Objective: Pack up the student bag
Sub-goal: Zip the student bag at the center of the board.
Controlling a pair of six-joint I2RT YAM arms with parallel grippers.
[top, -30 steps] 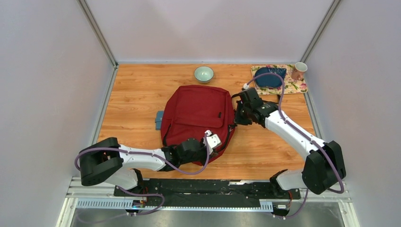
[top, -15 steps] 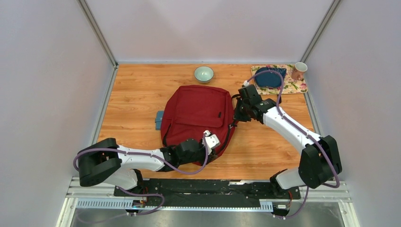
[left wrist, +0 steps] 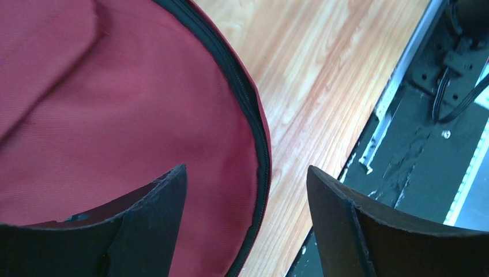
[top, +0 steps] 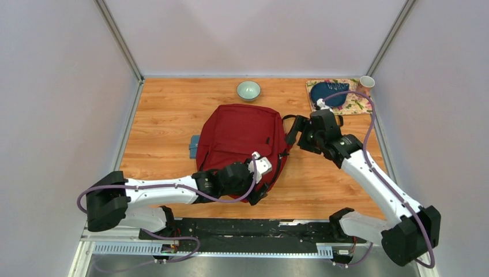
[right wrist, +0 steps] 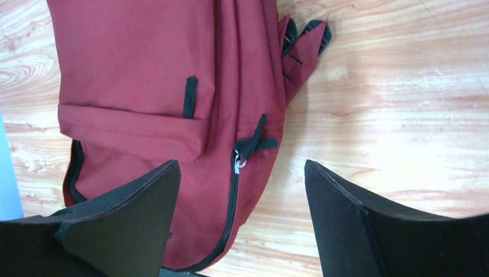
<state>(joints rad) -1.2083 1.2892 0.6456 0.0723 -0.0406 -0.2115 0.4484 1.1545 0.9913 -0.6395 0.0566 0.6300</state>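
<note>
Plainly, the student bag [top: 242, 141] is seen as a soft backpack of dark red woven fabric, rounded at its near end and laid flat on the wood-grain surface [top: 167, 115] between the two pincers. A black zipper [left wrist: 254, 115] is traced along its curved edge, and a small black tab [right wrist: 190, 95] is sewn above a flat front pocket. The left arm is stretched low along the near edge, with its wrist brought over the bag's rounded end. The left pincer [left wrist: 247, 169] is held wide open above the seam, one matte black finger over red cloth and the other out past the bag's edge, and nothing is gripped. The right arm is reached forward and inward. The right pincer [right wrist: 241, 164] is likewise spread wide and empty, and a metal zipper pull [right wrist: 237, 165] is seen directly beneath its gap. Beyond the right pincer a floral mat [top: 360, 104] is found, carrying a dark blue pouch [top: 326, 92], with a cup [top: 365, 83] at its far corner. A pale green bowl [top: 248, 90] is set just past the bag's far end
</note>
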